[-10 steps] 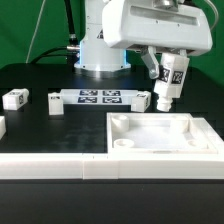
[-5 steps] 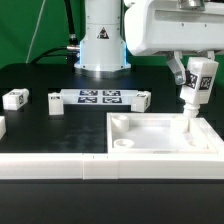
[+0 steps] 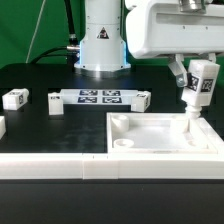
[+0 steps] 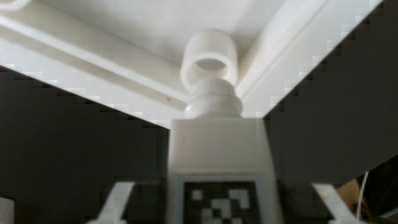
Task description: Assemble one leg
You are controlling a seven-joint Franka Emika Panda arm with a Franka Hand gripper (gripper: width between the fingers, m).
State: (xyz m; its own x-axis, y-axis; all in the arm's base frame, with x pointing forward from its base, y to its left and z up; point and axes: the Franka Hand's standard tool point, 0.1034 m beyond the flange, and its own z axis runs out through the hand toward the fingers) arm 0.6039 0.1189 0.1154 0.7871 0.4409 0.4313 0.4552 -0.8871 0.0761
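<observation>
My gripper [image 3: 193,78] is shut on a leg [image 3: 201,84], a small white post with a black-and-white tag, and holds it upright and slightly tilted. The leg's threaded end [image 3: 188,112] is above the near corner of the white tray [image 3: 160,150] on the exterior view's right. In the wrist view the leg [image 4: 219,150] fills the middle between my fingers [image 4: 121,200]. Its screw tip [image 4: 212,100] hovers above a round socket post [image 4: 210,60] in the tray corner. The tip is not seated in it.
The marker board [image 3: 100,97] lies behind the tray. Loose legs lie beside it: one at the exterior view's left [image 3: 15,98], one at the board's left end [image 3: 55,102], one at its right end [image 3: 143,99]. A long white rail [image 3: 50,166] runs along the front.
Over the last second my gripper carried the leg toward the exterior view's right, to above the tray's near right corner. In the last half second it barely moved.
</observation>
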